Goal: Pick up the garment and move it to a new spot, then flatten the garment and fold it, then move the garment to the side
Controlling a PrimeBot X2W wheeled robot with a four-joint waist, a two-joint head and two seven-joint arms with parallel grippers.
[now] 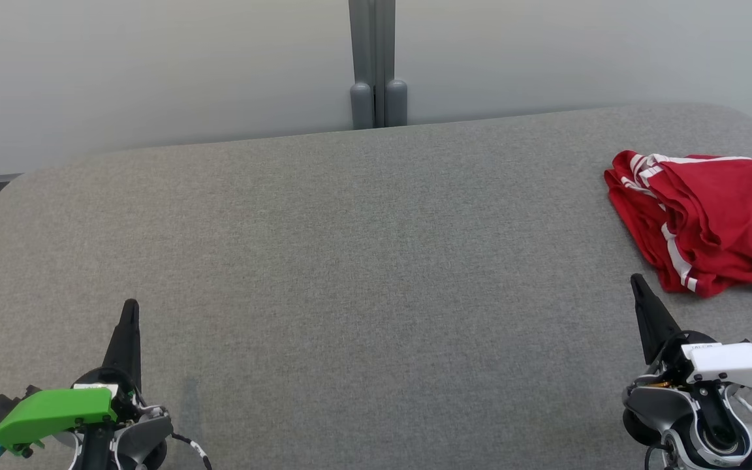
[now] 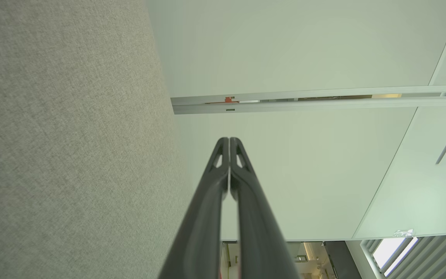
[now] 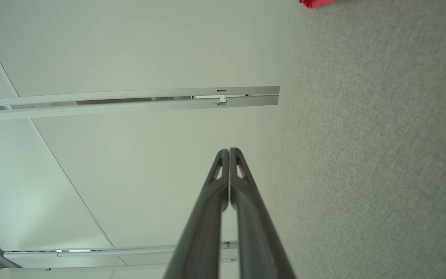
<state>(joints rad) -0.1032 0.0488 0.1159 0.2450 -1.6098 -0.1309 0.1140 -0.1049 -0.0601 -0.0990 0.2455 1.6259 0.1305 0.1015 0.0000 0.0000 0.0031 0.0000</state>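
Right gripper (image 1: 637,282) near garment (image 1: 709,219) at right table (image 1: 376,261) edge

1. The garment (image 1: 709,215) was red, with white stripes along its edges.
2. The tabletop (image 1: 350,261) was mid-grey, with a fine woven fleck.
3. My left pincer (image 1: 130,307) was black, the left shell (image 1: 56,411) behind it bright green.
4. My right pincer (image 1: 637,282) was black, the right shell (image 1: 735,365) white.
5. The wall (image 1: 154,65) was pale grey-white, the post (image 1: 376,59) darker grey.
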